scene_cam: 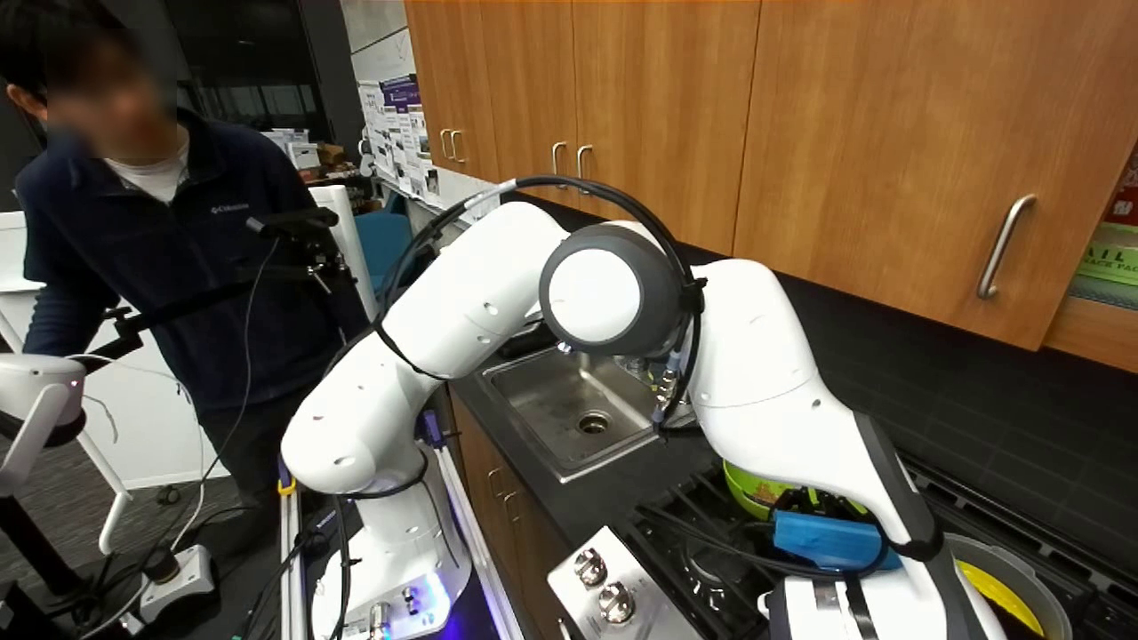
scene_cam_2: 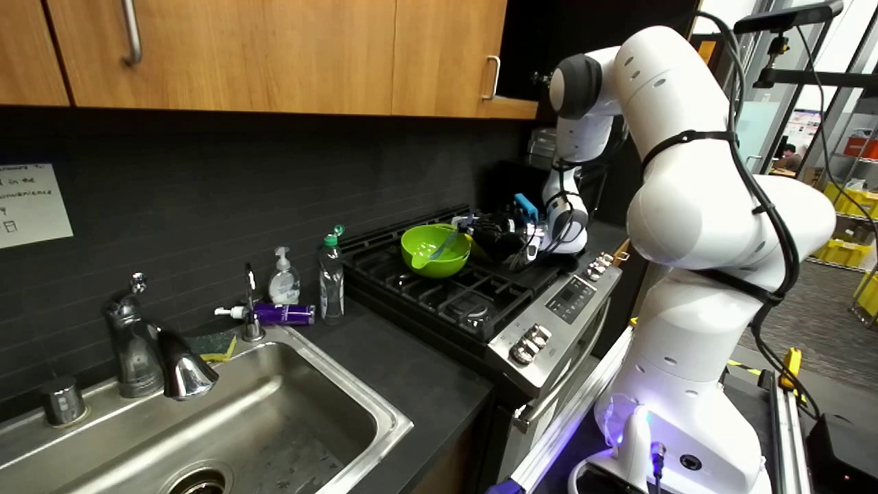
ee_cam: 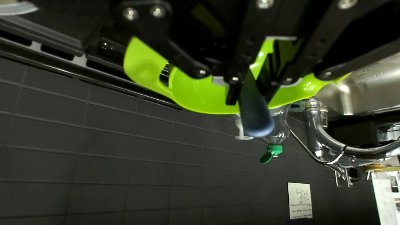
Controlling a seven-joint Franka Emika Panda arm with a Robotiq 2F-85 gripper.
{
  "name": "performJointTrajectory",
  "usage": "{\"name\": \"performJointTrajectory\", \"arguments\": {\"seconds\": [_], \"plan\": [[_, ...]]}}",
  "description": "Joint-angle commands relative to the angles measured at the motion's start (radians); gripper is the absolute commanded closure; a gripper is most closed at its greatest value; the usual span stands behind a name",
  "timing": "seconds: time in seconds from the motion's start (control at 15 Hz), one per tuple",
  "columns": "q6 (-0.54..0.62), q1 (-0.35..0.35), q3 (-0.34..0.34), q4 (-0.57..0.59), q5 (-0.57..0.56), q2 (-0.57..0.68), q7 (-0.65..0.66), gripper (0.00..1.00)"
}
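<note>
A bright green bowl (scene_cam_2: 425, 264) with a spout and a handle rests on the stove grates. My gripper (ee_cam: 251, 95) is over the bowl, its fingers shut on a dark blue-grey utensil (ee_cam: 256, 117). The utensil's rounded end sticks out past the fingertips towards the wrist camera. In an exterior view the utensil's lower part (scene_cam_2: 444, 245) slants down inside the bowl; whether it touches the bottom I cannot tell. Elsewhere, the bowl (scene_cam: 751, 487) is partly hidden behind the forearm, and the fingers are mostly covered there.
Beside the bowl a grey pot (scene_cam: 1049, 591) with something yellow sits on the stove (scene_cam_2: 473, 312). A clear bottle with green cap (scene_cam_2: 332, 278), a soap pump (scene_cam_2: 283, 281) and a purple bottle (scene_cam_2: 285, 314) stand or lie by the sink (scene_cam_2: 384, 412). Wooden cabinets (scene_cam: 658, 116) hang above.
</note>
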Motion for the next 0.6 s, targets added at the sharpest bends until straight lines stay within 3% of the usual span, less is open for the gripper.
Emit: {"name": "performJointTrajectory", "arguments": {"seconds": [0.0,0.53], "plan": [[0.015,0.009,-0.015,-0.050,-0.004,-0.025,-0.002,0.95],[0.018,0.002,-0.050,-0.098,-0.011,-0.026,-0.010,0.95]]}}
